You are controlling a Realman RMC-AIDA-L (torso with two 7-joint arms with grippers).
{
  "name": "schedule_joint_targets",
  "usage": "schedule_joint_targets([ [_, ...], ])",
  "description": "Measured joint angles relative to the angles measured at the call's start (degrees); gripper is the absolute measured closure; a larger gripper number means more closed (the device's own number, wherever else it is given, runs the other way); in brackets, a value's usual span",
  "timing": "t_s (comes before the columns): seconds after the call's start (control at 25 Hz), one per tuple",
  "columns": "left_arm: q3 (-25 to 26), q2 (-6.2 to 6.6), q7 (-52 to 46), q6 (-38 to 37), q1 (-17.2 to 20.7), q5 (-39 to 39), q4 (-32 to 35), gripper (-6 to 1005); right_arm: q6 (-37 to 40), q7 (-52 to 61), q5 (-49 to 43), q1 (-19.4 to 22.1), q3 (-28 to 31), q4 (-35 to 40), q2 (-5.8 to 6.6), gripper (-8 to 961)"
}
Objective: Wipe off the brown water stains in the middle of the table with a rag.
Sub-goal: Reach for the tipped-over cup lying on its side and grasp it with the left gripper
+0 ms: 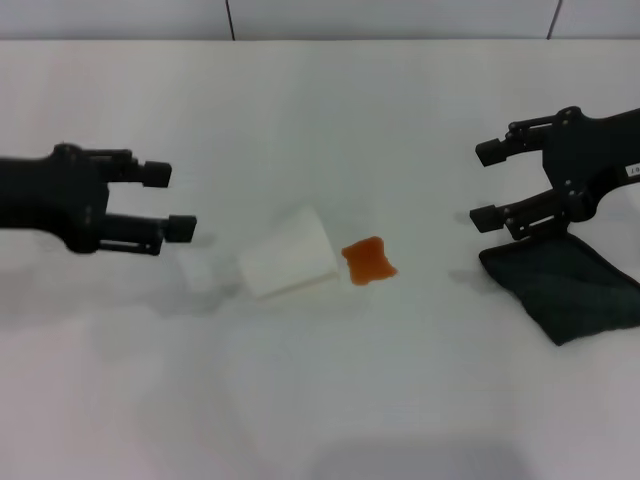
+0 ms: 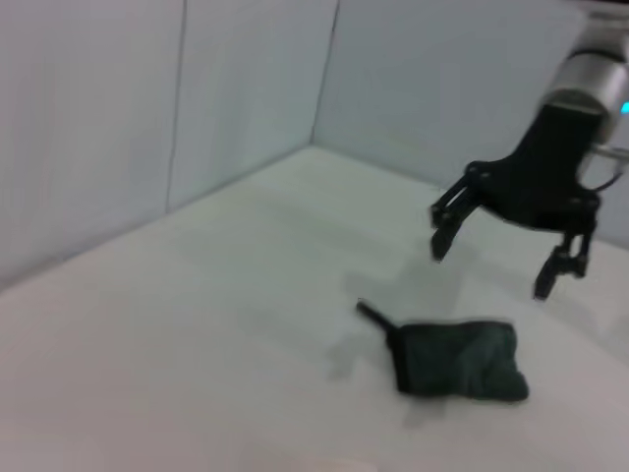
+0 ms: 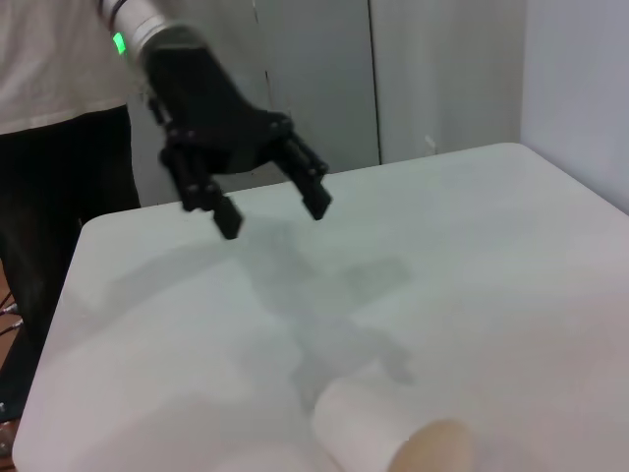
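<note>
Left gripper (image 3: 270, 205), jaws apart, above table (image 3: 511, 265); tipped paper cup (image 3: 378, 433) nearby.

A tipped white cup (image 1: 288, 254) lies just left of the stain (image 1: 369, 260), its mouth almost touching it, so that side is blocked. Bare table (image 1: 420, 150) lies between the stain and the rag (image 1: 565, 285). The right gripper (image 1: 487, 183) hangs open above the rag's inner edge. The left gripper (image 1: 168, 201), open, is left of the cup.
</note>
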State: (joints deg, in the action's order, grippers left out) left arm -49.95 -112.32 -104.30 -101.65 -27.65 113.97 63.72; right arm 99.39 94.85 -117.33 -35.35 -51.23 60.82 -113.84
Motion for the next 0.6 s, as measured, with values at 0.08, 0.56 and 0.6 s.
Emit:
schedule_joint_targets([
  [0.08, -0.09, 0.40, -1.94, -0.36, -1.62, 1.73, -0.03, 156, -0.09, -0.21, 0.00, -0.06, 0.00, -0.07, 0.04, 100],
  [0.56, -0.43, -2.80, -15.90, -1.98, -21.14, 31.44, -4.22, 150, -0.25, -0.92, 0.00, -1.29, -0.12, -0.10, -0.08, 101],
  [0.6, -0.60, -3.84, -15.86, -1.67, -22.12, 33.39, -4.19, 139, -0.34, -0.93, 0.00, -1.32, -0.19, -0.10, -0.09, 101],
])
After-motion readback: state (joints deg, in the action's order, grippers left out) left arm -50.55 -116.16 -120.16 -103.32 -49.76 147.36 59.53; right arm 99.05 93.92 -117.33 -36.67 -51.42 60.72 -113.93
